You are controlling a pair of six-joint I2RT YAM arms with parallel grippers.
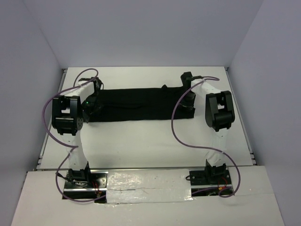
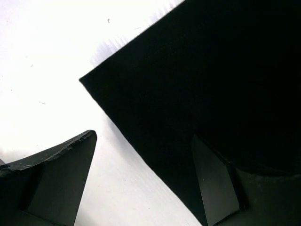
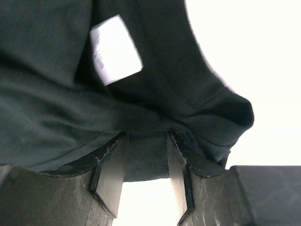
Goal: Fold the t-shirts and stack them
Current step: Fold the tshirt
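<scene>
The black t-shirt (image 1: 136,104) lies folded into a long strip across the far half of the white table (image 1: 141,141). My left gripper (image 1: 92,106) is at the strip's left end. In the left wrist view (image 2: 143,136) it is open, one finger over bare table and the other over the t-shirt's (image 2: 211,70) corner. My right gripper (image 1: 188,96) is at the strip's right end. In the right wrist view (image 3: 146,136) its fingers are part open over the cloth of the t-shirt (image 3: 47,94), not yet closed on it. The white tag (image 3: 115,49) shows inside the collar.
White walls enclose the table at the back and both sides. Purple cables (image 1: 176,125) loop from each arm over the table. The arm bases (image 1: 77,176) stand on a taped strip at the near edge.
</scene>
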